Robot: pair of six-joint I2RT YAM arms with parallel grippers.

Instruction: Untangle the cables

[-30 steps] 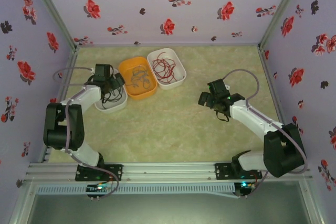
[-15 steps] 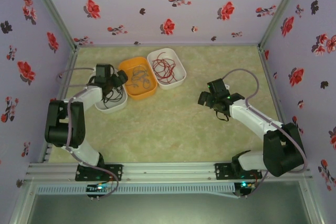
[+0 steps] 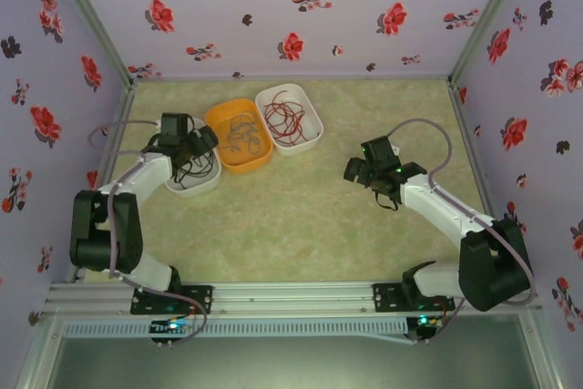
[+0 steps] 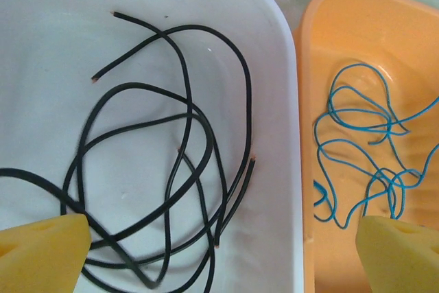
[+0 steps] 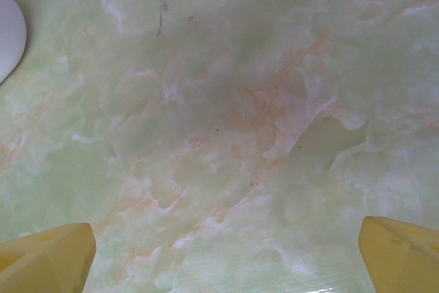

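Cables sit sorted by colour in three tubs at the far left of the table (image 3: pixel 301 216). From above, we see black wires (image 3: pixel 189 170) in the left white tub (image 3: pixel 196 187), blue wires (image 3: pixel 240 134) in the orange tub (image 3: pixel 239 165) and red wires (image 3: pixel 284 117) in the right white tub (image 3: pixel 315 127). No wire lies loose on the table, so we judge the sorting close to done. The left gripper (image 3: pixel 202 143) hangs over the black wires' tub, near the orange one. The right gripper (image 3: pixel 353 170) hovers over bare table well apart from all three tubs. The left arm is plainly the nearer one.

In the left wrist view, the left gripper (image 4: pixel 223 252) has its jaws spread wide and holds nothing. One finger (image 4: pixel 41 252) is above the black loops and the other is above the orange tub, so the jaws straddle the wall between the two tubs. The black wires lie straight below and toward the left finger. Their loops overlap and stretch mostly from the near side to the far side of the view. Two cut ends point to the far left and others sit near the tub wall. The blue wires lie below the right finger in flatter, tangled loops spread across the tub floor.

In the right wrist view, the right gripper (image 5: pixel 226 252) is also fully spread and empty over marbled table. A sliver of white tub sits at the left edge.
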